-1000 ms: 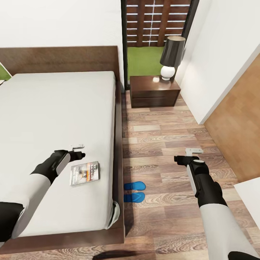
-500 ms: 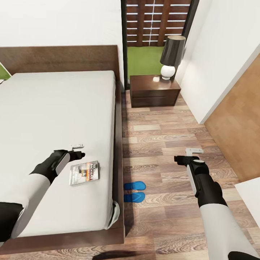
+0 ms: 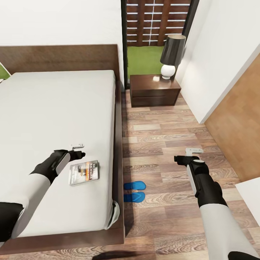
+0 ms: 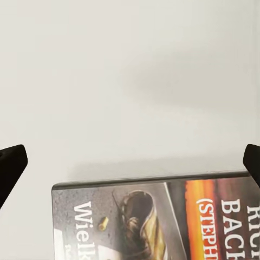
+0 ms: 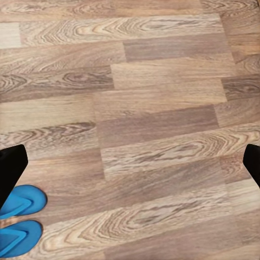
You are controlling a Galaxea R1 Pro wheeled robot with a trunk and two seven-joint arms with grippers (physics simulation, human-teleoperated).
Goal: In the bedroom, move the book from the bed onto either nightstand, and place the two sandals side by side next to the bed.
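Observation:
The book lies flat on the light-grey mattress of the bed, near its right edge. Its dark cover with the orange band shows in the left wrist view. My left gripper hovers just beyond the book's far edge and stands open, with nothing between its black fingertips. The two blue sandals lie side by side on the floor against the bed frame, and the right wrist view shows them too. My right gripper hangs open over bare floor, right of the sandals.
A dark-brown nightstand stands by the headboard beyond the sandals, carrying a lamp with a black shade. A white wall runs along the right. Wood-plank floor lies between bed and wall.
The whole picture has shifted very slightly, so the camera moved. Both arms, the book and the sandals keep their places.

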